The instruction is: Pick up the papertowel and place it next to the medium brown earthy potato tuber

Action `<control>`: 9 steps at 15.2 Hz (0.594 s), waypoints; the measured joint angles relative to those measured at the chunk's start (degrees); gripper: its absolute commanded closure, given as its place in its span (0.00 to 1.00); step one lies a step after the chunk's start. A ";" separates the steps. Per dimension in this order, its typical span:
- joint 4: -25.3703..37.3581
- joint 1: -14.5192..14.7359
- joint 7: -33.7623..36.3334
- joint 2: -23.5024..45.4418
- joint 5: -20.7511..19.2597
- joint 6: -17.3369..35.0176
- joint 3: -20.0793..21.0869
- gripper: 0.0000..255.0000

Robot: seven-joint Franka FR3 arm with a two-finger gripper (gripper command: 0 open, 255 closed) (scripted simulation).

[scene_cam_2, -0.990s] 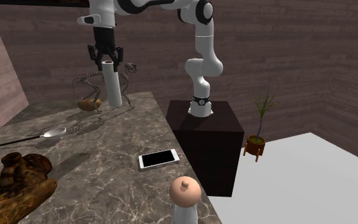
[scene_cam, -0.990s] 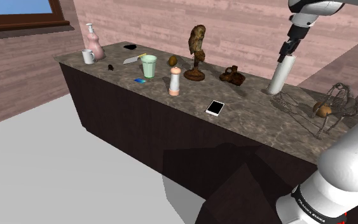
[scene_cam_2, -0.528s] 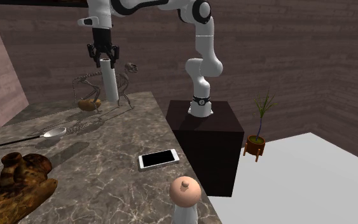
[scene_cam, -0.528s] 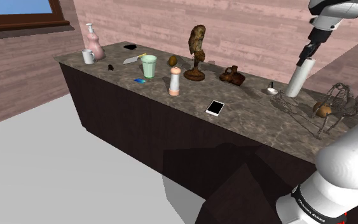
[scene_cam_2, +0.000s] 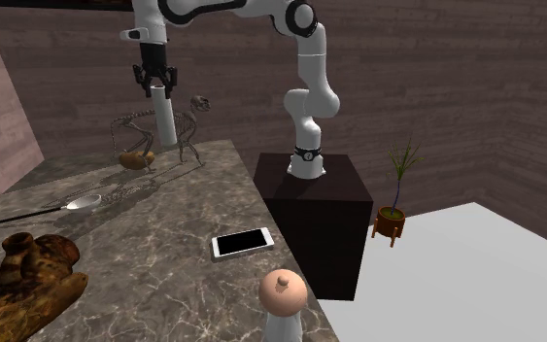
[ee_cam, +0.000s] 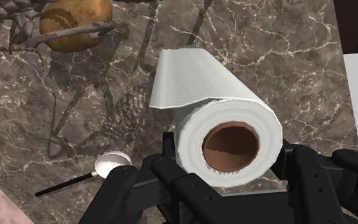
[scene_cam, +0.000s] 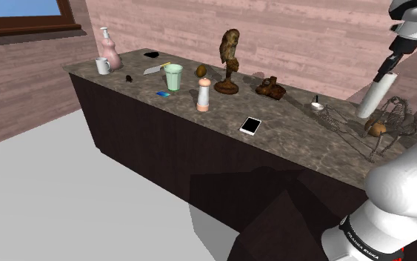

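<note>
The white paper towel roll [scene_cam: 373, 96] hangs upright and slightly tilted, with my black gripper [scene_cam: 387, 71] shut on its top end. In the second exterior view the paper towel roll [scene_cam_2: 165, 121] hangs under the gripper [scene_cam_2: 154, 85], just in front of the skeleton model. Along the gripper [ee_cam: 231, 158], the fingers clasp the paper towel roll [ee_cam: 215, 108] around its brown core. The brown potato [scene_cam: 378, 127] lies on the marble counter [scene_cam: 288, 137] under the skeleton's ribs, close beside the roll. The potato [scene_cam_2: 133, 158] [ee_cam: 75, 25] is partly hidden by bones.
A grey animal skeleton [scene_cam: 395, 119] [scene_cam_2: 188, 121] stands over the potato. A spoon [scene_cam: 317, 104] [scene_cam_2: 79, 203] [ee_cam: 109, 165] lies nearby. A phone [scene_cam: 250, 125] [scene_cam_2: 242, 242], a shaker [scene_cam: 204, 95], brown sculptures [scene_cam: 229, 59] [scene_cam_2: 33, 272], a cup [scene_cam: 173, 76] and a pink pump bottle stand along the counter.
My gripper has carried the paper towel toward the shoulder view's right, from beside the spoon to right beside the skeleton and potato. The spoon now lies uncovered.
</note>
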 measured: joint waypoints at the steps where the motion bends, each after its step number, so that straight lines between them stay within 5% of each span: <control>1: 0.28 -0.80 -1.48 0.41 0.38 -0.02 -0.62 1.00; 9: 6.32 -8.27 -13.81 6.08 5.06 -2.35 -5.23 1.00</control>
